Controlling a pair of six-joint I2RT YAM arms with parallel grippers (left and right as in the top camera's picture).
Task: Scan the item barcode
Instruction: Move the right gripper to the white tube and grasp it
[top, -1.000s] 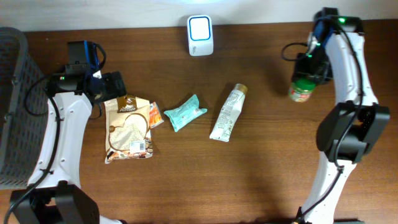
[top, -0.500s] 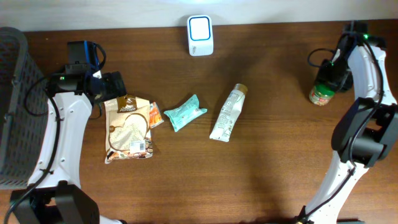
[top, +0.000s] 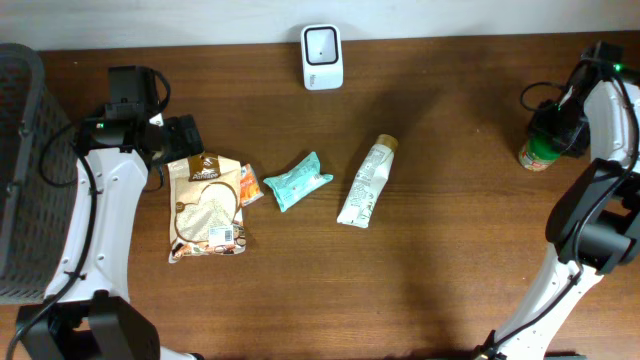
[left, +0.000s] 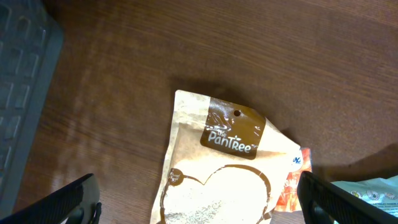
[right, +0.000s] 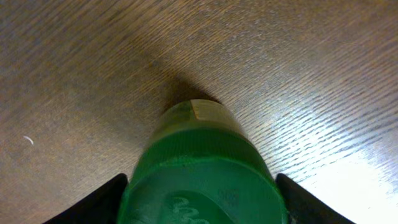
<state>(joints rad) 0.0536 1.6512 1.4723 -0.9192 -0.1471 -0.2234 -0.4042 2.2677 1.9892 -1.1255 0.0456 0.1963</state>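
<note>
The desk (top: 450, 280) fills my screen, dark wood, with a grey mesh basket (top: 20, 170) at its left edge. My left end effector (left: 199, 198) hangs over the brown paper pouch (top: 205, 208), fingers spread wide and nothing between them. The pouch lies flat. I'd expect it to be light and floppy, best pinched at the top edge by the hang hole.

Mid-desk lies a white tube (top: 366, 182) with its gold cap pointing toward the far edge. It looks soft-walled, so I'd take it across the body and squeeze gently. The teal packet (top: 300, 180) between pouch and tube looks softer still.

The scanner (top: 321, 56) sits at the far edge, about centre.

I take the jar (top: 538, 152) as the item in hand. It stands upright near the desk's right edge, well apart from the scanner. My right end effector (right: 199, 199) straddles its green lid (right: 205, 168), a finger on either side. I cannot tell whether they are clamping it or standing just clear.

I'd expect the jar to be rigid and heavier than the packets. Its wall is probably smooth and round, so it could turn or slip in a light grip. The ribbed lid offers the best purchase, so I'd hold across it and keep the jar upright. No barcode shows from here.

A small orange sachet (top: 249, 184) is tucked against the pouch's right edge.
</note>
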